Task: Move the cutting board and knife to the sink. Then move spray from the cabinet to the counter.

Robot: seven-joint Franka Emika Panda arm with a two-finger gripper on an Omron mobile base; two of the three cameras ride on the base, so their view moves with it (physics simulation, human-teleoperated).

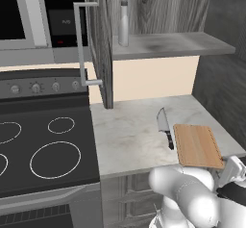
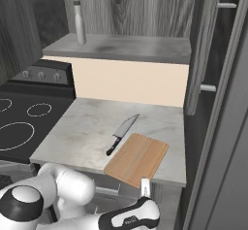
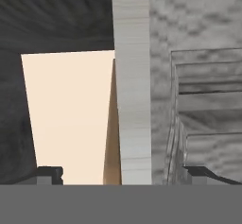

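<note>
Board (image 1: pixel 198 146) overhangs counter (image 1: pixel 129 140) front edge; knife (image 1: pixel 165 126) just beside | end effector (image 3: pixel 125 176) jaws apart

Board (image 1: pixel 197 145) tan-orange – knife (image 1: pixel 165 127) black-handled, grey blade.
</note>
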